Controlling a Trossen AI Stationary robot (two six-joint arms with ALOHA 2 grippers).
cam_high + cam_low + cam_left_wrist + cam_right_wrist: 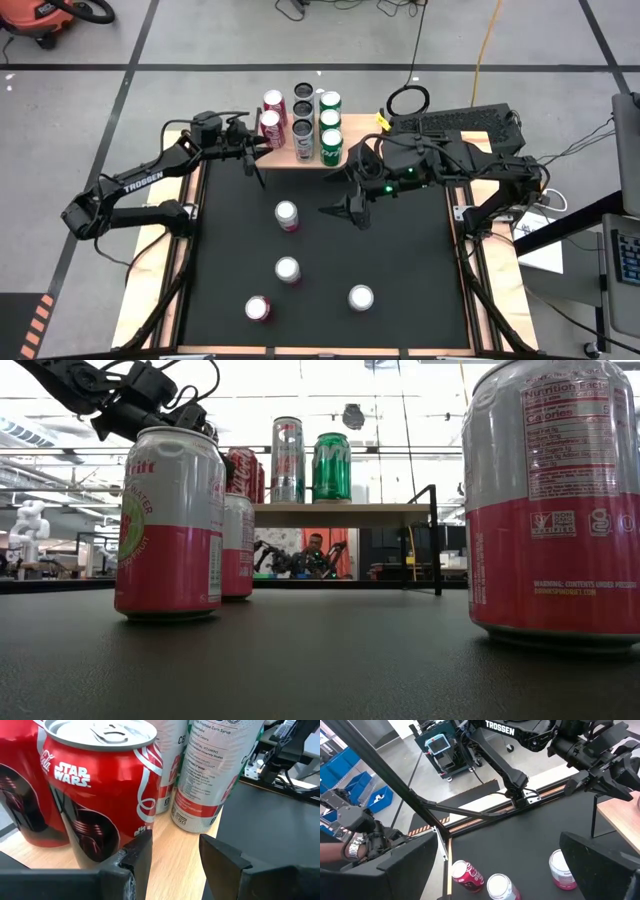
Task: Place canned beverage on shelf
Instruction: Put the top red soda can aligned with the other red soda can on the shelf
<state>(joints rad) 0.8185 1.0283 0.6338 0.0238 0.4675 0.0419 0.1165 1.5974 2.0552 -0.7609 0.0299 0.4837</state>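
Left gripper (252, 152): high view, at the shelf's (285, 158) left edge, just beside the front red can (270, 124); the can stands upright on the board.
Shelf load, high view: three rows of round-topped cans, red, dark, green (330, 120), packed close.
Right gripper (345, 205): fingers spread wide, empty, over the black mat (400, 260) near a loose can (287, 215); three more cans stand nearer the front.
Low view: shelf is a pale wood board on thin black legs; mat cans are pink and silver, smooth printed metal.
Left wrist view: fingers (142, 855) apart with nothing between them, one just beside the glossy red can; bare wood grain shows below the gap.
Step, my read: can is placed and let go, so the retreat comes next. Back straight out and keep that near finger off the can wall; a slick cylinder on smooth wood slides or tips into its neighbours.
Right wrist view: matte mat, three upright cans between its wide dark fingers.
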